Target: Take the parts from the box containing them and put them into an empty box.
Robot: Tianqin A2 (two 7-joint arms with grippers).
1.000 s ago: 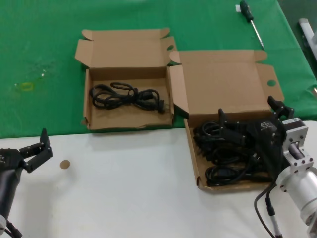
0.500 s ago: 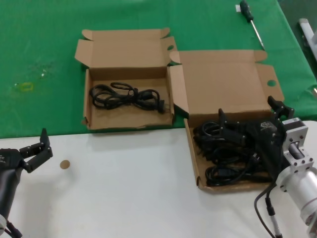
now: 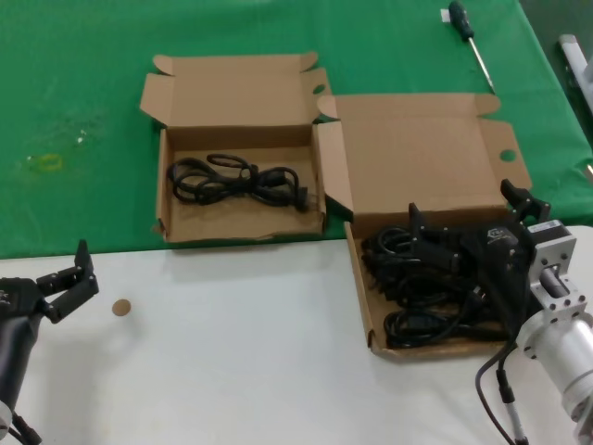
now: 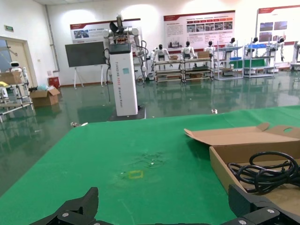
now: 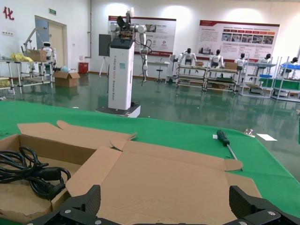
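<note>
- We see one cord bundle [image 3: 236, 180] lying in the smaller box [image 3: 239, 148]; its long axis runs left to right, with a plug end towards the wider box [image 3: 435, 199].
- The other cords [image 3: 422, 287] lie piled in the tray of the wider box, just beside the smaller one on the green cloth [image 3: 83, 102].
- Our right gripper [image 3: 468, 222] hangs over this pile with fingers spread apart, holding nothing.
- Our left gripper [image 3: 69, 278] waits over the white table [image 3: 232, 362], far from both boxes, fingers also apart.
- A screwdriver [image 3: 470, 42] lies behind the wider box, its tip almost touching the open lid.
- A small round brown disc [image 3: 120, 307] lies near the left gripper.
</note>
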